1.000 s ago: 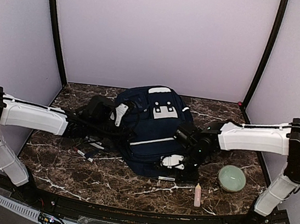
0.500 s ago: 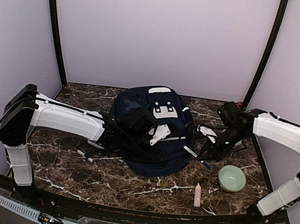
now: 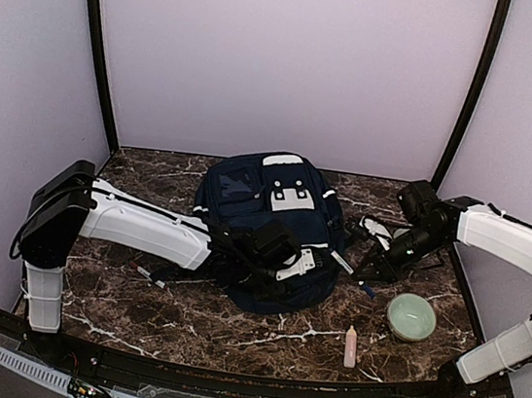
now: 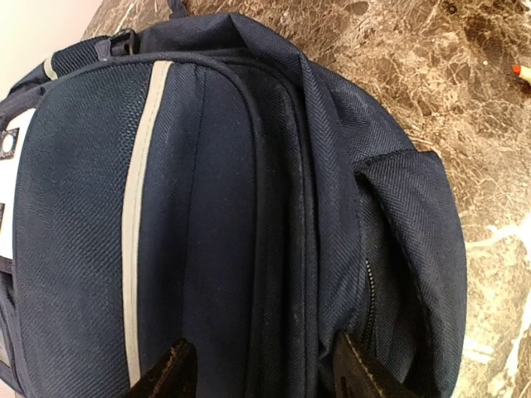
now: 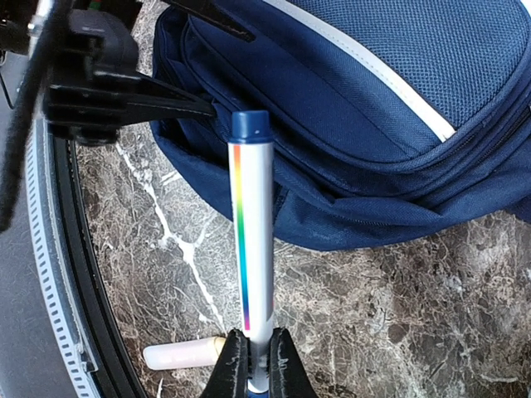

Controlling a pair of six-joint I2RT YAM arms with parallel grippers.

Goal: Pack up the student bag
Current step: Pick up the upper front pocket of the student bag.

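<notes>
The navy student bag (image 3: 268, 221) lies in the middle of the marble table, white stripe and patch facing up; it fills the left wrist view (image 4: 216, 207). My left gripper (image 3: 314, 264) reaches across the bag's front lower edge, and its open jaws (image 4: 265, 377) straddle a fold of fabric by the side pocket zip. My right gripper (image 3: 371, 274) hovers just right of the bag, shut on one end of a white pen (image 5: 250, 232) with a rainbow stripe and a blue cap. The cap points at the bag's lower edge (image 5: 348, 191).
A pale green bowl (image 3: 411, 316) sits at the front right. A pinkish tube (image 3: 351, 346) lies near it and shows under the pen (image 5: 178, 355). Loose pens (image 3: 150, 275) lie on the table left of the bag. An orange pen tip (image 4: 521, 73) lies beside the bag.
The left arm has swung right across the bag to its front edge. The right arm pulled away from the bag's front to the right, carrying the pen, and has since held almost still.
</notes>
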